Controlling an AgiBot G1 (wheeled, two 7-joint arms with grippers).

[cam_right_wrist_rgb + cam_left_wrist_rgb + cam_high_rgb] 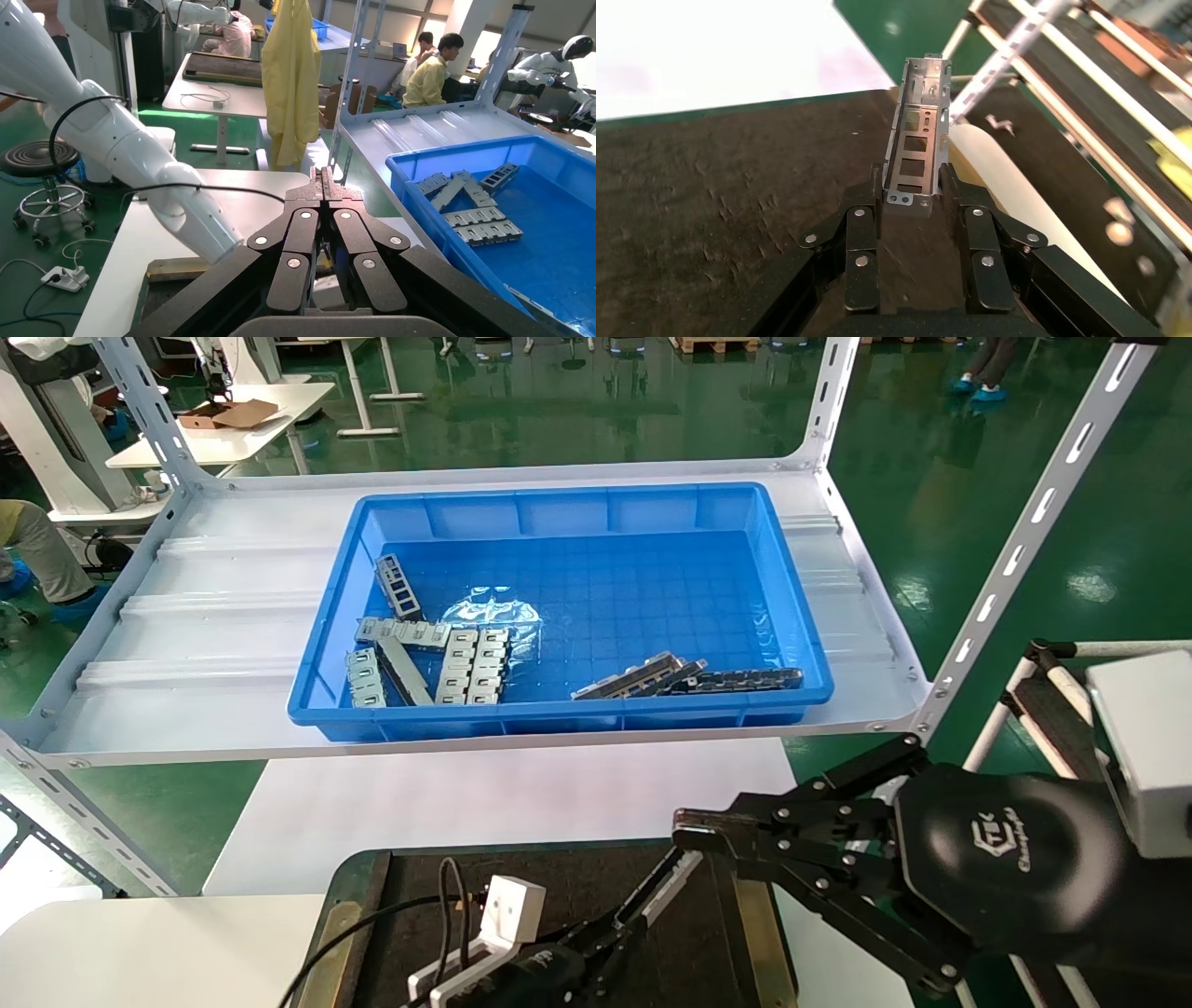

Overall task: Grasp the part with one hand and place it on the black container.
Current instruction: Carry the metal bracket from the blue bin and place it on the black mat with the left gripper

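over the black container [708, 943], left gripper [916, 193] clamped on one end of the part [919, 133], held low for set-down; long axis in line with the fingers, free end pointing away from the wrist. beside it, right gripper [325, 184] parked, fingers pressed together, holding nothing.

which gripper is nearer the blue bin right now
Right. The right gripper hangs just short of the blue bin, shut and empty. The left gripper sits lower over the black container, holding the part.
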